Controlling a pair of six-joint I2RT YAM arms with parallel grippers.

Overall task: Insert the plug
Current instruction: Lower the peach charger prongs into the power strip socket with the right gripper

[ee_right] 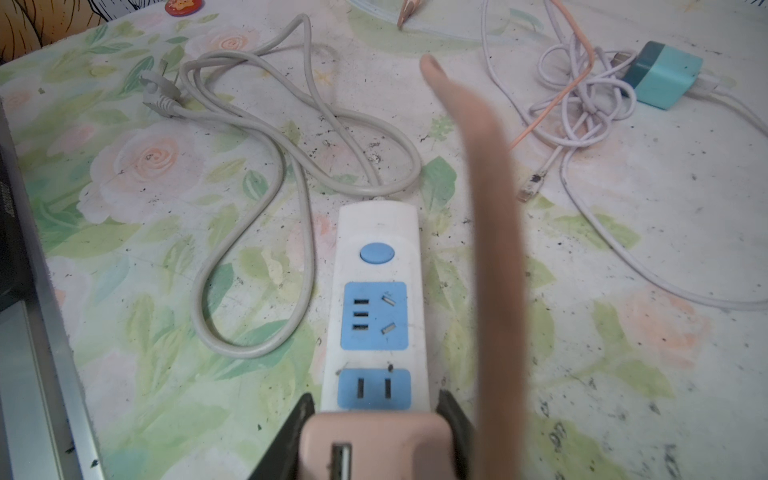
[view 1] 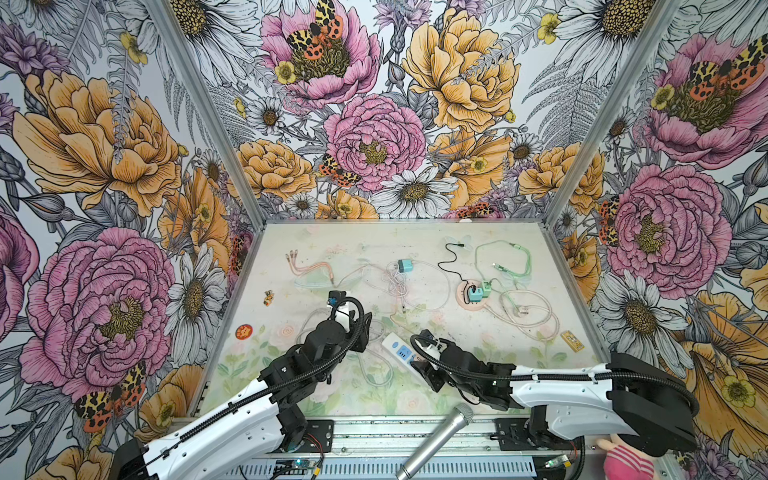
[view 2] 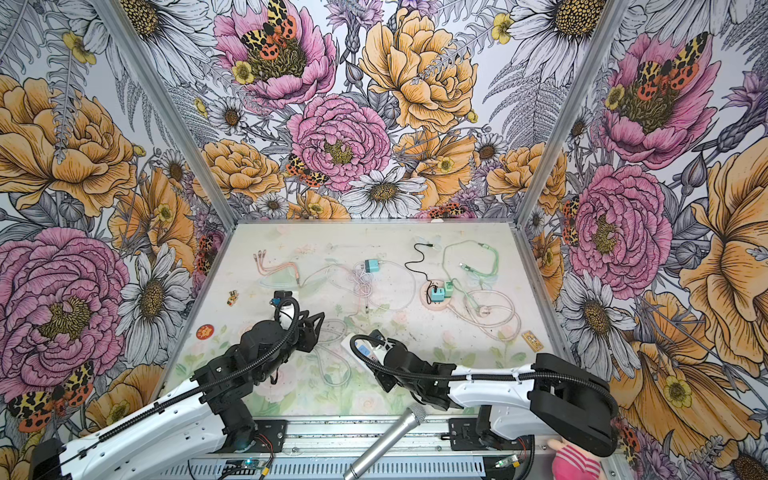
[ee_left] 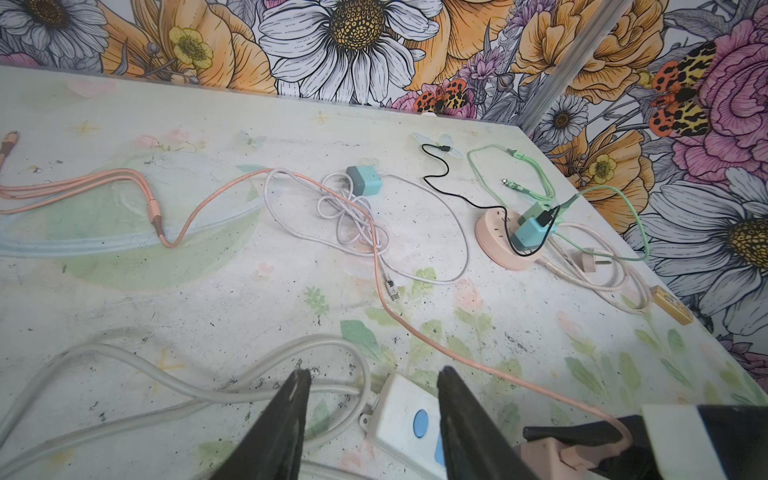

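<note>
My right gripper is shut on a pink plug, a squarish adapter with a USB slot facing the camera. The plug sits at the near end of the white power strip, just before the strip's blue two-slot socket. A pink cable rises from the plug, blurred and close to the lens. My left gripper is open over the strip's far end, one finger on each side of the blue button. In a top view the strip lies between the left gripper and the right gripper.
The strip's grey cord loops on the left. A teal charger with tangled white cable lies behind. A round pink socket with teal chargers, green and black cables sits back right. A yellow block, red badge and microphone lie around.
</note>
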